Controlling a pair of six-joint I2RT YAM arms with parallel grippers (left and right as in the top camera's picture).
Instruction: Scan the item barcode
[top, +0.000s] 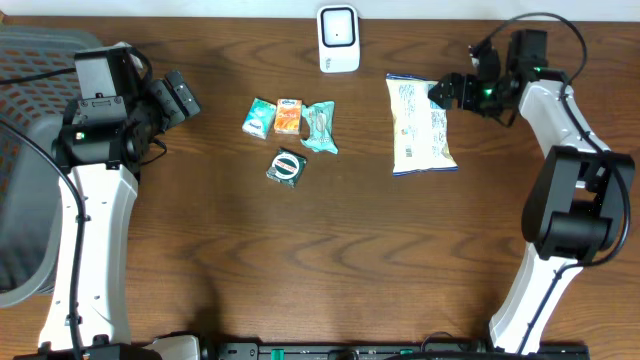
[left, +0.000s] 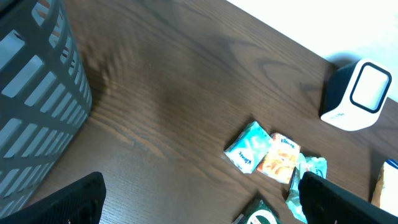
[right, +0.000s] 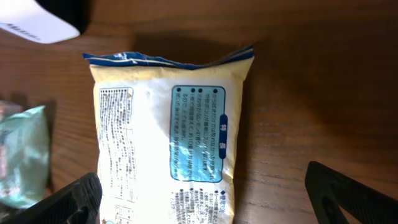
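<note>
Basket (top: 20, 220) at the bench's (top: 300, 260) left edge; my left tool (top: 188, 98) gapes wide, empty. Small packets (top: 290, 120) mid-bench, scanner (top: 338, 40) at the back edge, snack bag (top: 422, 130) right of it, under my wide-open, empty right tool (top: 441, 92).

The overhead camera looks straight down on the table (top: 330, 250) from well above, with both arm bases at the frame's lower edge and the scanner (top: 339, 39) at the top. The left wrist camera sits raised beside the basket (left: 31, 99). It faces obliquely across the table toward the scanner, with the small packets (left: 267, 152) at mid-distance. The right wrist camera looks steeply down, close over the snack bag (right: 168, 137). Both wrist views share the scanner and the teal packet (right: 22, 155). The overhead view contains all of these.
</note>
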